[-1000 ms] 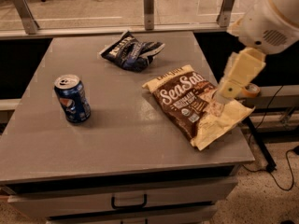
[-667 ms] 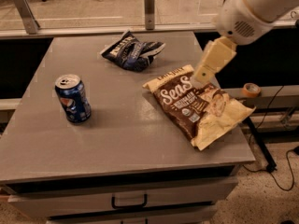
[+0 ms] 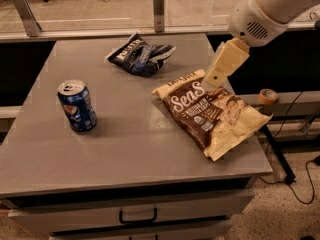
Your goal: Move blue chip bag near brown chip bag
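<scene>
The blue chip bag is a small crumpled navy foil bag lying at the far middle of the grey table. The brown chip bag, large and flat with white "Sea Salt" script and cream edges, lies on the right side of the table, its lower corner reaching the right edge. My gripper is a cream-coloured piece on a white arm. It hangs above the brown bag's upper right corner, to the right of the blue bag and apart from it. It holds nothing that I can see.
A blue Pepsi can stands upright on the left side of the table. A roll of tape sits on a ledge beyond the right edge. Drawers with a handle are below the front edge. A glass railing runs behind the table.
My gripper has swung left and toward the far side, from beside the brown bag's right edge to above its upper right corner. The bags and can have not moved.
</scene>
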Action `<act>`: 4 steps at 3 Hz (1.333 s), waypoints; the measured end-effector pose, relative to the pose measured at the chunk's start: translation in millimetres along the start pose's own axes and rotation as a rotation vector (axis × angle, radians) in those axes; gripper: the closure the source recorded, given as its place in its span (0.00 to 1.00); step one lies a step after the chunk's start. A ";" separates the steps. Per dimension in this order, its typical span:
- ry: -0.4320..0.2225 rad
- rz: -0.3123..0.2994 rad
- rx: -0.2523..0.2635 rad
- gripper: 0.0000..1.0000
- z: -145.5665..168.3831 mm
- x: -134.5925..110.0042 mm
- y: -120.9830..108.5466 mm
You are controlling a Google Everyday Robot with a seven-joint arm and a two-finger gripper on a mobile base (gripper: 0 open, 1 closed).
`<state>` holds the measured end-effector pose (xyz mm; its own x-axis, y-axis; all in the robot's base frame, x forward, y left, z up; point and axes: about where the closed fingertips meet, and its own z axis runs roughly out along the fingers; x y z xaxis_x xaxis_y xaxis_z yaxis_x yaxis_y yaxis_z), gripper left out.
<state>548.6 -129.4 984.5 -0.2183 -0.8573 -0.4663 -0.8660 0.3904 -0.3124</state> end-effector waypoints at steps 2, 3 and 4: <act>-0.049 0.115 0.060 0.00 76.7 -37.0 -66.7; -0.068 0.142 0.033 0.00 125.1 -52.9 -79.6; -0.083 0.121 -0.026 0.00 166.7 -75.1 -80.2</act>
<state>709.4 -40.4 906.6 -0.2850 -0.7733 -0.5664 -0.8472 0.4796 -0.2286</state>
